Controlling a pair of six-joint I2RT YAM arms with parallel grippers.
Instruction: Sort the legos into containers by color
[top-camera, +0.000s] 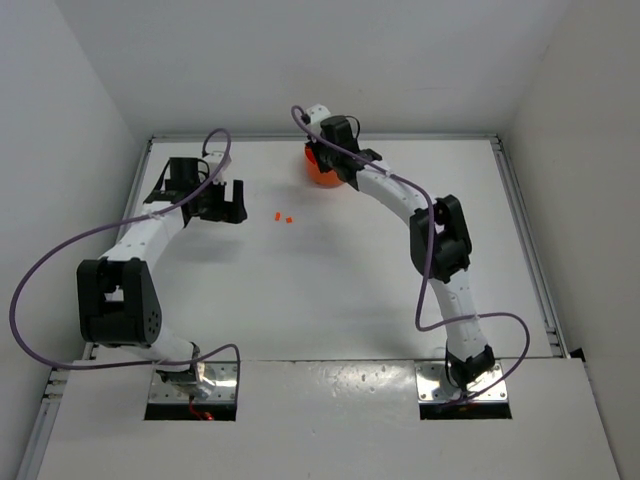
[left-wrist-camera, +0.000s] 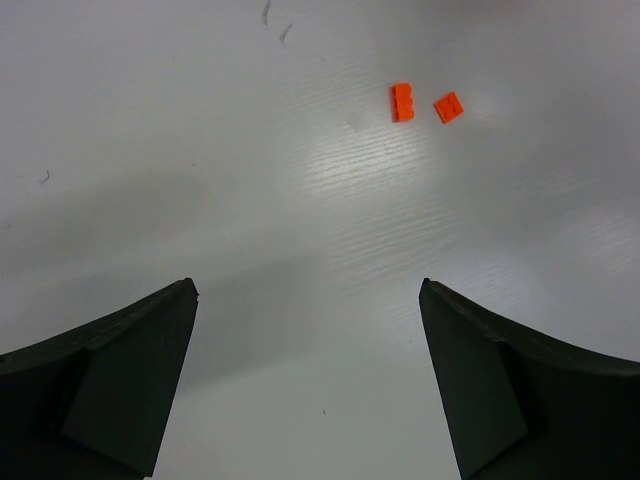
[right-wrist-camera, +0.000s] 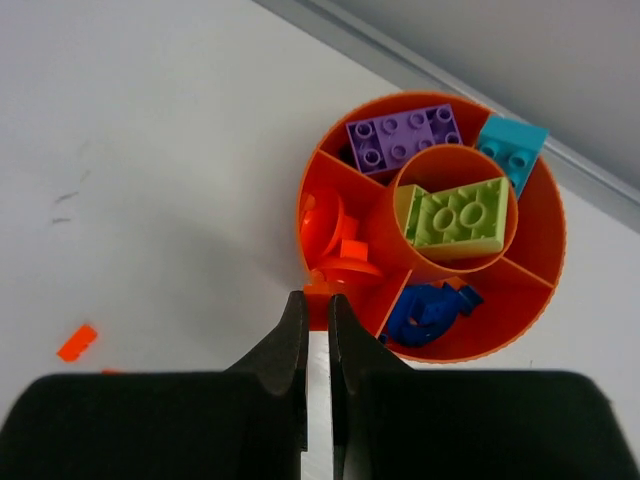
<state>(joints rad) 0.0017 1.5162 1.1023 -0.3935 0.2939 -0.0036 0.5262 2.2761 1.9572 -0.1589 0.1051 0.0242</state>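
Top external view first: the two loose orange pieces (top-camera: 282, 217) sit on the table (top-camera: 330, 300) between the arms, just to the right of the left gripper (top-camera: 226, 201) and clearly nearer to it than to the right gripper (top-camera: 334, 166), which hangs over the orange dish (top-camera: 318, 176) at the far edge. From the left wrist, that gripper's fingers are spread wide with nothing between them. The pieces lie ahead and off to the right of its centre line, so I'd say it has to shift right and forward before dropping. The little brick (left-wrist-camera: 403, 101) has its long axis pointing roughly away from the gripper, which should let the fingers close across its short side. The square piece (left-wrist-camera: 449, 106) just beside it is turned cornerwise, a bit more awkward. Right wrist view shows the right fingers pressed almost together. They look pinched on a small orange bit (right-wrist-camera: 322, 290) right at the dish's near rim, though it blends into the wall, so that's my read only. In the dish, the purple brick (right-wrist-camera: 405, 135) has the far-left section and the cyan brick (right-wrist-camera: 512, 150) leans on the far-right rim. The lime brick (right-wrist-camera: 455, 215) fills the centre cup, blue pieces (right-wrist-camera: 428, 312) are in the near section and rounded orange pieces (right-wrist-camera: 335, 235) in the left one.
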